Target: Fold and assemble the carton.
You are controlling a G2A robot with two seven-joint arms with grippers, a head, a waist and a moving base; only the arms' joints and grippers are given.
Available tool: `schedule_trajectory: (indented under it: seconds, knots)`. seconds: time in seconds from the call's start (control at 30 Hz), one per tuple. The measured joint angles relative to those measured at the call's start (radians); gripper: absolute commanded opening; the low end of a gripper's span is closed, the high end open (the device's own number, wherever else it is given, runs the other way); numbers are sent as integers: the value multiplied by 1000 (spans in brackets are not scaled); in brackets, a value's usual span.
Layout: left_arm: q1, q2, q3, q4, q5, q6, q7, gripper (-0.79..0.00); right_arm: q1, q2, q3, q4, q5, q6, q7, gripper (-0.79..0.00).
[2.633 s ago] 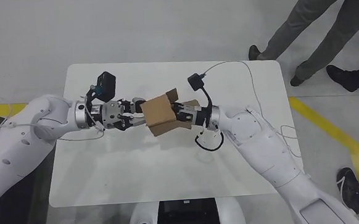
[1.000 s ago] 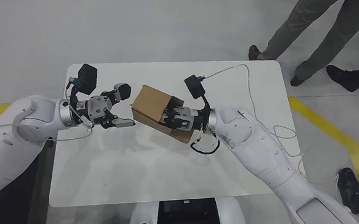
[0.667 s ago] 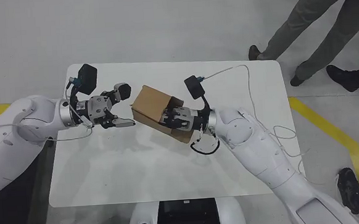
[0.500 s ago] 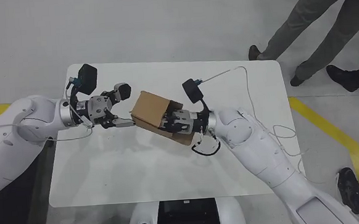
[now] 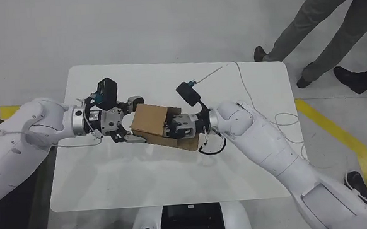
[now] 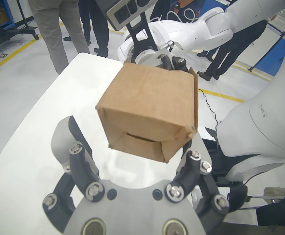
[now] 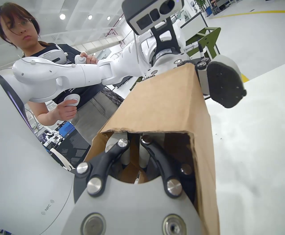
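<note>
Carton [image 5: 151, 119] aloft over table [image 5: 232, 80], right gripper [image 7: 134, 155] pinching it from inside: set your spread left gripper [image 6: 127, 133] square to the tucked end, close gently.

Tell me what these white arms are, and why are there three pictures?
They are a robot's two arms, each ending in a gripper, a pinching hand. One picture looks down from above the arms; the other two come from cameras on each wrist. Over the white table, the brown carton is held up: the right gripper reaches inside its open end and pinches it. The left gripper is open, fingers either side of the closed end.
</note>
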Motion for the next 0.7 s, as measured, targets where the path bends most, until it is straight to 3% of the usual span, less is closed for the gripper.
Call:
schedule_trajectory:
  seconds: [0.33, 0.7]
  knots:
    - [2, 7, 12, -10, 115, 0, 107, 0, 45, 10, -63, 13, 45, 0, 0, -785]
    - [-44, 21, 79, -19, 86, 0, 163, 0, 74, 28, -104, 6, 52, 0, 0, -785]
